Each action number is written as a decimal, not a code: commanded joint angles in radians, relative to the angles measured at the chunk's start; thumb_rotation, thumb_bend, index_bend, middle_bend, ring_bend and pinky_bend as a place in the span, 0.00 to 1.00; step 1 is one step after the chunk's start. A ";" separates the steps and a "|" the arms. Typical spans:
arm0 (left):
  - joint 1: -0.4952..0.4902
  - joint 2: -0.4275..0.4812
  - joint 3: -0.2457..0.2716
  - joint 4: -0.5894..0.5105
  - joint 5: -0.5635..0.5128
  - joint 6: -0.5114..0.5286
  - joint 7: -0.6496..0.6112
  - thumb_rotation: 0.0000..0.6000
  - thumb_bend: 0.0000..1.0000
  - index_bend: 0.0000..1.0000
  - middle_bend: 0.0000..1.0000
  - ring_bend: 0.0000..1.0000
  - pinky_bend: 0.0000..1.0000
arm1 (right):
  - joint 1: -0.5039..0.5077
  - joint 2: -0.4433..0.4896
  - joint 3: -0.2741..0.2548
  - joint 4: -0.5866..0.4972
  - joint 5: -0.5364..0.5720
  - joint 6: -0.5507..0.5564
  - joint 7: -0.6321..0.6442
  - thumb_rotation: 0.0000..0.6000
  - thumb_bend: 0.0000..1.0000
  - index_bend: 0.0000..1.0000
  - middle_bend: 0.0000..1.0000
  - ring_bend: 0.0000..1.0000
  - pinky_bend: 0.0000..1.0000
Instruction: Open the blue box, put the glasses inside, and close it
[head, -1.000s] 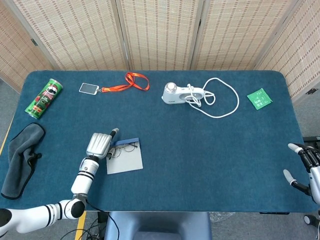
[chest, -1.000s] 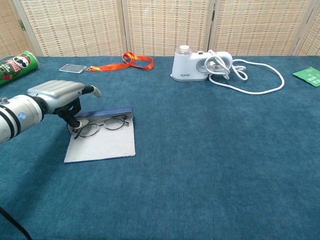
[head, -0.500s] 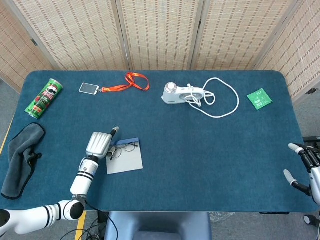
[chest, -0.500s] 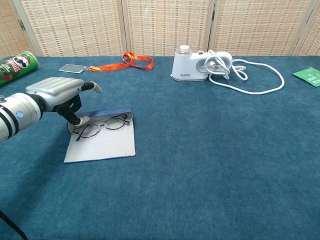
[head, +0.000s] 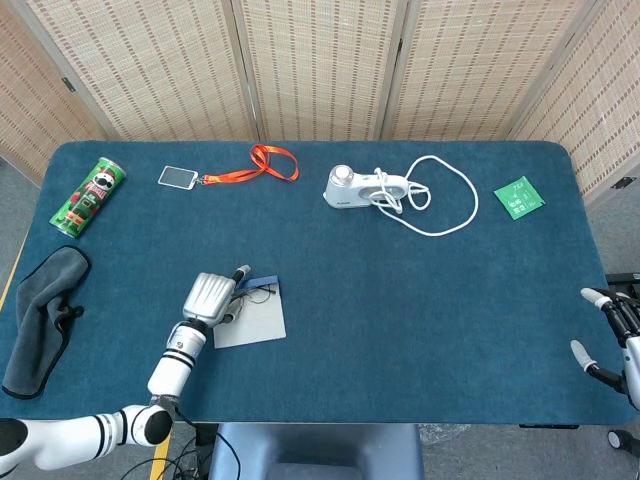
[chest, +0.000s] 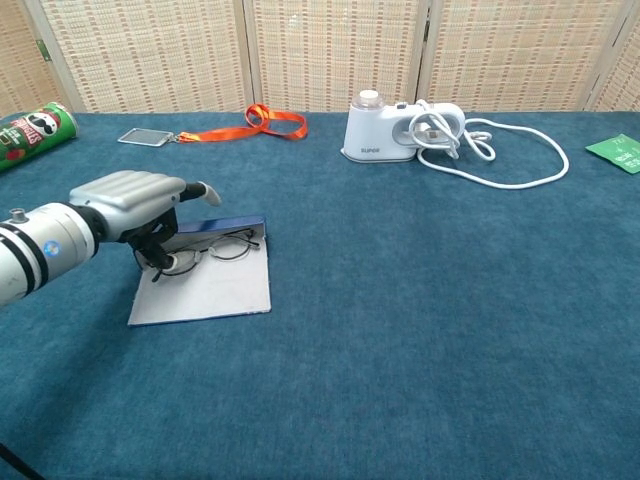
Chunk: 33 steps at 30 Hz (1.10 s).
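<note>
Hovering my left hand (chest: 140, 195) palm-down over the glasses (chest: 205, 250), which lie inside the opened blue box (chest: 205, 290), I cannot tell whether its curled fingers pinch the frame. My right hand (head: 605, 335) idles open at the table's (head: 420, 300) right edge, clear of the work.

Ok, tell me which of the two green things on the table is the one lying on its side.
The green chip can at the far left edge; the green packet at far right is just flat.
</note>
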 joint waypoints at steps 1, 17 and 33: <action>-0.012 -0.020 -0.007 0.036 -0.018 -0.011 0.020 1.00 0.39 0.19 0.93 0.87 0.91 | 0.000 0.000 0.000 0.001 0.000 0.000 0.001 1.00 0.28 0.19 0.22 0.28 0.22; -0.017 -0.025 -0.045 0.110 -0.066 -0.010 0.039 1.00 0.39 0.19 0.93 0.87 0.91 | -0.001 -0.002 0.000 0.003 -0.001 0.000 0.002 1.00 0.28 0.19 0.22 0.28 0.22; 0.039 0.064 -0.008 -0.074 0.084 0.093 -0.049 1.00 0.39 0.20 0.93 0.87 0.91 | 0.000 0.000 0.003 0.002 0.001 0.000 0.001 1.00 0.28 0.19 0.22 0.28 0.22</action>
